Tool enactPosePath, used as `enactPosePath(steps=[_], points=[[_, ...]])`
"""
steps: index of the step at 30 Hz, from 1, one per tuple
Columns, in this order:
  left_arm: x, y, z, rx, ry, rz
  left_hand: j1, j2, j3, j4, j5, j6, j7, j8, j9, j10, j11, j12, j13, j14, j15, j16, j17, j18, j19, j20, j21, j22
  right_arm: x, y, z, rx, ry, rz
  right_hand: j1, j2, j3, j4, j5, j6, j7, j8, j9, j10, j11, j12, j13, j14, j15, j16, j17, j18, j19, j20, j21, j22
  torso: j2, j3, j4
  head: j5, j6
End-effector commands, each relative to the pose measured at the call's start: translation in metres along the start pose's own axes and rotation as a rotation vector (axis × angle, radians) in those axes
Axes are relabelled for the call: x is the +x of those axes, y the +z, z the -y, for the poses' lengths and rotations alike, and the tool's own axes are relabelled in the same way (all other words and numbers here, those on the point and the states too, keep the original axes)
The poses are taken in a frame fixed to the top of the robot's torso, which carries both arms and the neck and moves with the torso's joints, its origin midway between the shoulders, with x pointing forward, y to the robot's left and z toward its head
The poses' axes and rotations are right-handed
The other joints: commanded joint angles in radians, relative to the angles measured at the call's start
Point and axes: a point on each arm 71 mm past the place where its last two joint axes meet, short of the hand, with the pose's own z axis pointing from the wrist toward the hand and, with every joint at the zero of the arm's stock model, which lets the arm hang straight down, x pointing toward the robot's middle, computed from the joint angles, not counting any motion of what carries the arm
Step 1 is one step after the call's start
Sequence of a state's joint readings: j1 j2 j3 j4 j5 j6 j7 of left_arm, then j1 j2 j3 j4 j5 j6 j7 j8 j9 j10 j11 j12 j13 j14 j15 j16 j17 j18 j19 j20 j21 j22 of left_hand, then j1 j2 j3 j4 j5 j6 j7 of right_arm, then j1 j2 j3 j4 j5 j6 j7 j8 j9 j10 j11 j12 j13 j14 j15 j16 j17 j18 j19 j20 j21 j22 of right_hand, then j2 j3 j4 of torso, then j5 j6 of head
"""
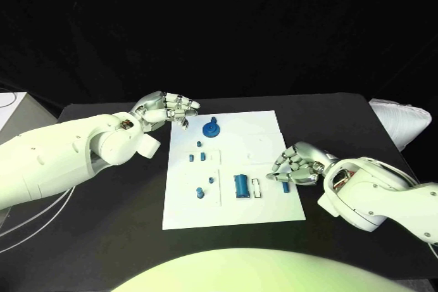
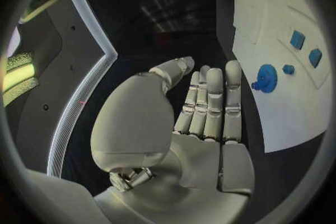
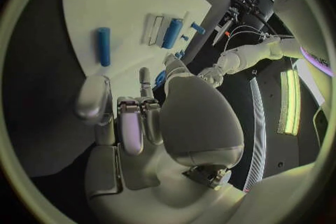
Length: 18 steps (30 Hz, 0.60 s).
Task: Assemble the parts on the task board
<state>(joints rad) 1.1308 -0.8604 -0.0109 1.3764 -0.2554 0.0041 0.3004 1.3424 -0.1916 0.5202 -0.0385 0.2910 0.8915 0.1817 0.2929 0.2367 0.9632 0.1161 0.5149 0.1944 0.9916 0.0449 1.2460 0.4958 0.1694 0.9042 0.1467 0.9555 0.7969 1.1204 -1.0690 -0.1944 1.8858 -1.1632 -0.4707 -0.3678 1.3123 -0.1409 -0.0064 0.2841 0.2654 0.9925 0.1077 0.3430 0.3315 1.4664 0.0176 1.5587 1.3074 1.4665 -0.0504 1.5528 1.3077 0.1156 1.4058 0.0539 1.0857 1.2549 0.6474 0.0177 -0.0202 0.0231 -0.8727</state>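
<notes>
The white task board (image 1: 264,133) lies in the middle of the table. A round blue gear-like part (image 1: 211,128) (image 2: 266,77) sits near its far left corner. My left hand (image 1: 169,108) (image 2: 203,106) hovers just beside that corner with its fingers stretched out and nothing in them. A large blue cylinder (image 1: 242,185) (image 3: 172,32) lies next to a white frame (image 1: 258,188) (image 3: 155,29). My right hand (image 1: 297,165) (image 3: 140,123) is at the board's right edge, fingers curled in and holding nothing. A small blue cylinder (image 1: 285,187) (image 3: 103,46) lies just beside it.
Several small blue parts (image 1: 196,157) stand on the board's left half, with another (image 1: 200,192) nearer the front. A white box (image 1: 18,114) stands at the table's far left and a white bundle (image 1: 402,118) at its far right.
</notes>
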Motion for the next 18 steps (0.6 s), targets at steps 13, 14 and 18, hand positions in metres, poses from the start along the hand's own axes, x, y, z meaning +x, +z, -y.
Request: enactPosePath(steps=[13, 14, 18], points=[[0.001, -0.002, -0.002, 0.012, -0.014, -0.001, 0.001, 0.009, -0.001, 0.006, 0.006, -0.006, 0.0, 0.004, 0.0, -0.005, -0.001, 0.007, 0.002, -0.006, 0.004, 0.006, 0.001, 0.015, 0.006, -0.001, -0.003, -0.002, -0.03, -0.02, 0.05, 0.069, -0.09, 0.08, 0.015, -0.018, -0.005, 0.006, 0.005, 0.018, -0.006, 0.006, 0.001, 0.077, 0.007, -0.03, 0.233, 0.091, 0.009, -0.002, 0.204, -0.013, -0.016, 0.011, -0.039, -0.02, -0.001, 0.0004, -0.0037, -0.037, 0.0], [0.001, -0.002, -0.002, 0.012, -0.015, -0.001, 0.001, 0.009, -0.001, 0.006, 0.006, -0.006, 0.0, 0.004, 0.0, -0.005, -0.001, 0.007, 0.002, -0.006, 0.004, 0.006, 0.001, 0.015, 0.006, -0.001, -0.003, -0.002, -0.03, -0.021, 0.052, 0.073, -0.101, 0.079, 0.015, -0.018, -0.006, 0.006, 0.005, 0.02, -0.007, 0.007, 0.001, 0.076, 0.007, -0.031, 0.233, 0.091, 0.009, -0.002, 0.204, -0.013, -0.016, 0.011, -0.04, -0.02, -0.001, 0.0006, -0.0044, -0.037, 0.0], [0.002, -0.001, -0.002, 0.011, -0.016, -0.002, 0.001, 0.009, -0.001, 0.006, 0.006, -0.006, 0.0, 0.004, 0.0, -0.005, -0.001, 0.007, 0.002, -0.006, 0.004, 0.006, 0.001, 0.015, 0.006, -0.001, -0.003, -0.002, -0.022, -0.021, 0.054, 0.084, -0.124, 0.062, 0.008, -0.02, -0.014, 0.008, 0.003, 0.034, -0.012, 0.016, 0.004, 0.075, 0.003, -0.034, 0.231, 0.091, 0.006, -0.002, 0.203, -0.013, -0.016, 0.009, -0.042, -0.02, 0.001, 0.0011, -0.0016, -0.038, 0.0]])
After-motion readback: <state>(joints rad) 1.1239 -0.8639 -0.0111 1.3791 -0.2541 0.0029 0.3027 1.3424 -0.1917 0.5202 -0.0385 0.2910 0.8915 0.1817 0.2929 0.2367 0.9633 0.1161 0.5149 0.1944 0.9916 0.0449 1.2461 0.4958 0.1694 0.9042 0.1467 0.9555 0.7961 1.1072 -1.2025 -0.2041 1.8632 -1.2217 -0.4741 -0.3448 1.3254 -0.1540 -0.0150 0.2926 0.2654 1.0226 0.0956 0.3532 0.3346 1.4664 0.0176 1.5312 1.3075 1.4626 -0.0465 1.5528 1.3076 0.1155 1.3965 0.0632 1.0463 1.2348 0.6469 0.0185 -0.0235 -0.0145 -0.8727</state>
